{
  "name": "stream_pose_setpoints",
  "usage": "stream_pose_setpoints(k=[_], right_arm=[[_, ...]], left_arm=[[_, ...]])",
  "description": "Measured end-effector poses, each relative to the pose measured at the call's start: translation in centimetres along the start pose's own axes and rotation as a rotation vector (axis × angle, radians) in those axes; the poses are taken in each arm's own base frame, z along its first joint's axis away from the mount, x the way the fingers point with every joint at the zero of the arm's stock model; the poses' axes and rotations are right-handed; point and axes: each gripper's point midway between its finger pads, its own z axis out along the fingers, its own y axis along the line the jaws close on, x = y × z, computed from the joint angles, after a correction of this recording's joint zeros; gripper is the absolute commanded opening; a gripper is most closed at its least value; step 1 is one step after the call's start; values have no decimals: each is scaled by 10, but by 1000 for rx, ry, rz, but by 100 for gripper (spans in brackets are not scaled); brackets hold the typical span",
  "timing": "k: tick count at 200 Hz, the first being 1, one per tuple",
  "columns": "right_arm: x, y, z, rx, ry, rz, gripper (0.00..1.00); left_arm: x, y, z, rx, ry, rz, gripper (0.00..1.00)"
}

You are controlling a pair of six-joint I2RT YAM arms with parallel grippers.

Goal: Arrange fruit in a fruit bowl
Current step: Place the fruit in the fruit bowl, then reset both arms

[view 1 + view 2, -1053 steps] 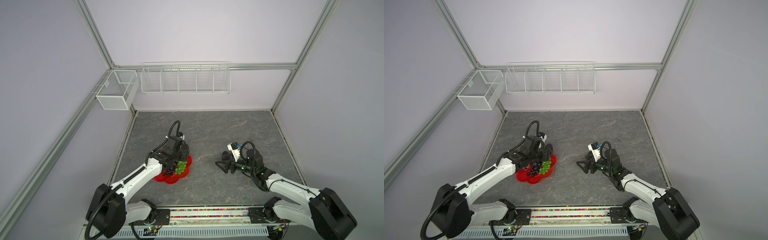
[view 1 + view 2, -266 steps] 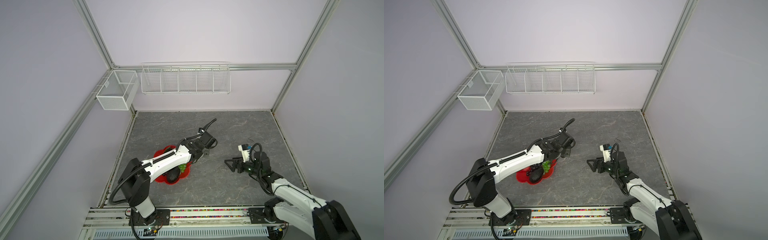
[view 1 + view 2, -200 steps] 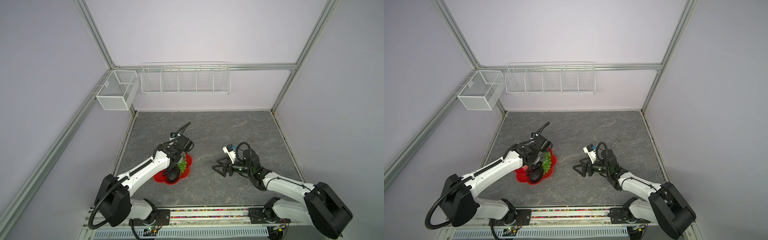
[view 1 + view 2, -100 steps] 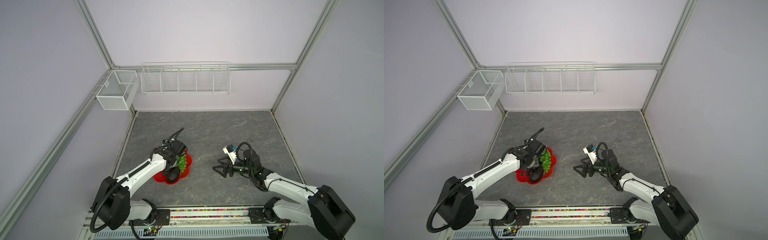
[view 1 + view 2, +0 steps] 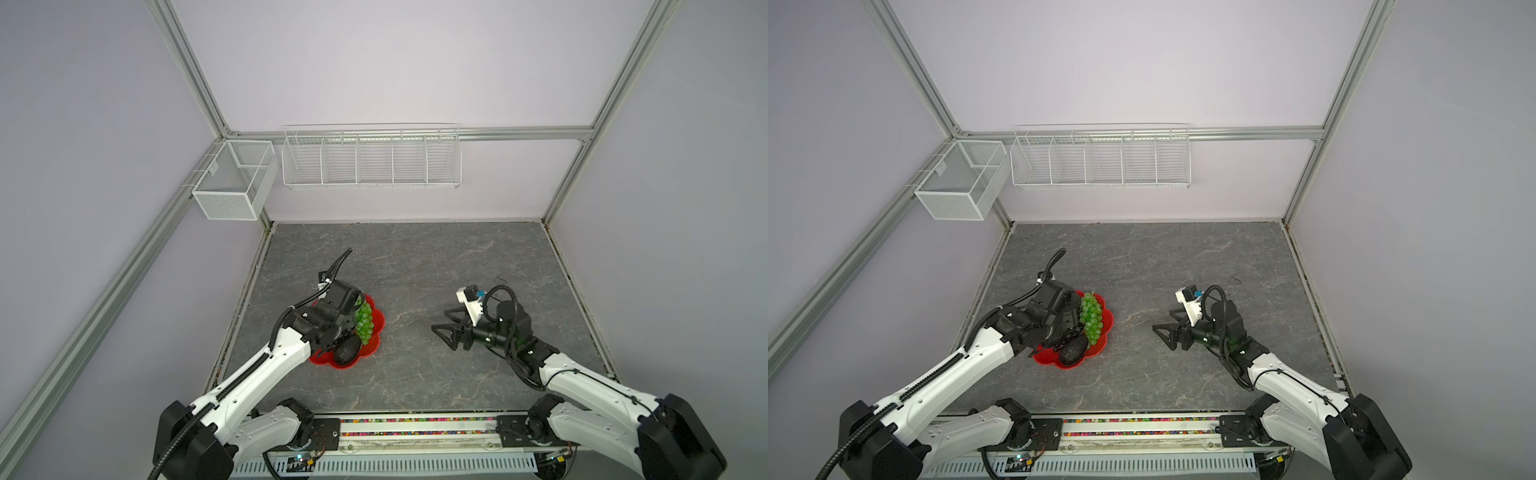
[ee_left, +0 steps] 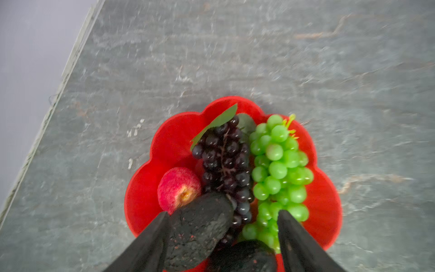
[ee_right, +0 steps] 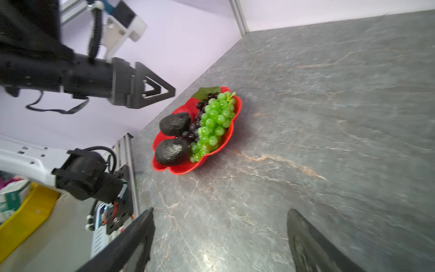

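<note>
The red scalloped fruit bowl sits left of the table's middle. It holds a green grape bunch, a dark purple grape bunch, a red-pink fruit and two blackish avocados. My left gripper hovers just above the bowl's near side, open. Both fingers stand clear of the fruit. My right gripper is open and empty, low over bare table to the bowl's right, pointing at it.
A long white wire basket and a small mesh basket hang on the back wall and corner. The arms' base rail runs along the table's front edge. A yellow bin sits beyond the table in the right wrist view.
The left gripper has drawn back from right of the bowl to above it and its jaws have widened, leaving an avocado lying in the bowl. The right arm has drawn back a little over the last second.
</note>
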Motion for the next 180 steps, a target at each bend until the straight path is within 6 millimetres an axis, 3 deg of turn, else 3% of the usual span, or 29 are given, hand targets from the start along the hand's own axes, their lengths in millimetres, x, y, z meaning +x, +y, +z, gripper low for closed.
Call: stream_pose_setpoints(k=[29,52,83,108,120,132,160,180], right_arm=[[-14,-47,-35,229,-114,52,89],[-23,-66,-66,385,-206,53,89],[-41,-96,-112,659,-351,53,89],[-38,-138,-143,938,-412,39,89],[-29,-163,-147,1064,-347,24,89],[-22,-189,-147,1170,-248,9,89],[-18,-253,-135,1330,-96,-41,89],[-2,-279,-132,1327,-39,-51,89]], left_arm=[[-22,9,-17,36,-190,-5,75],[-31,27,-13,-64,-309,25,78],[-32,61,8,-308,-437,75,82],[-13,111,40,-507,-463,69,85],[1,144,54,-600,-438,47,85],[7,160,60,-640,-430,31,86],[-17,164,70,-566,-526,-55,86],[-28,159,84,-480,-558,-75,87]])
